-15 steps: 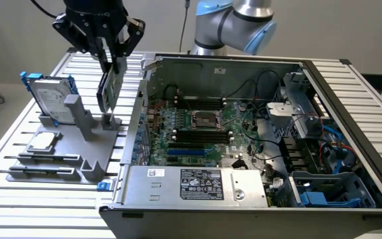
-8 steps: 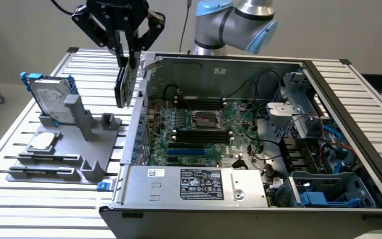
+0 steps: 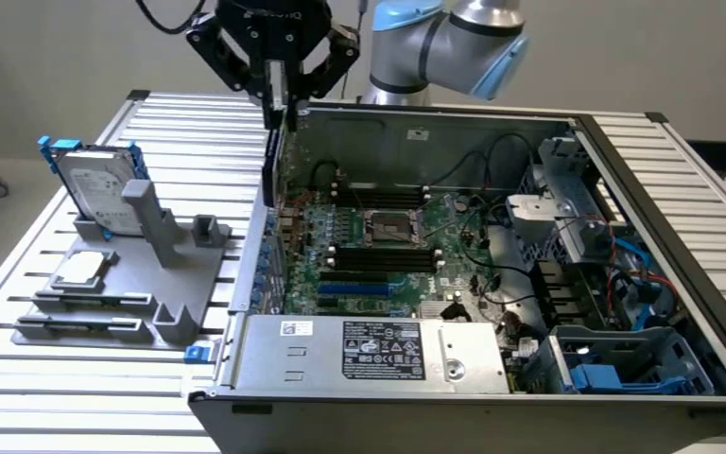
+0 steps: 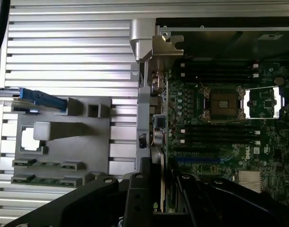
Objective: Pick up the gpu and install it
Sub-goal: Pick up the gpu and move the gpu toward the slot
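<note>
Slatted tabletop (image 3: 35, 378) carries an open case (image 3: 665, 180), with a grey rack (image 3: 124, 284) on the exterior view's left. Pickup looks done: the hand (image 3: 283, 93) is clenched on the gpu (image 3: 275, 121), held edge-down above the case's rear wall. Seating is left, as the blue slots (image 3: 366, 284) stand empty. That wall's edge sits just beside the card, while the open top leaves free room toward the slots.

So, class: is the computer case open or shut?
Open: the computer case has no cover on its upward side, and the motherboard lies exposed.
</note>
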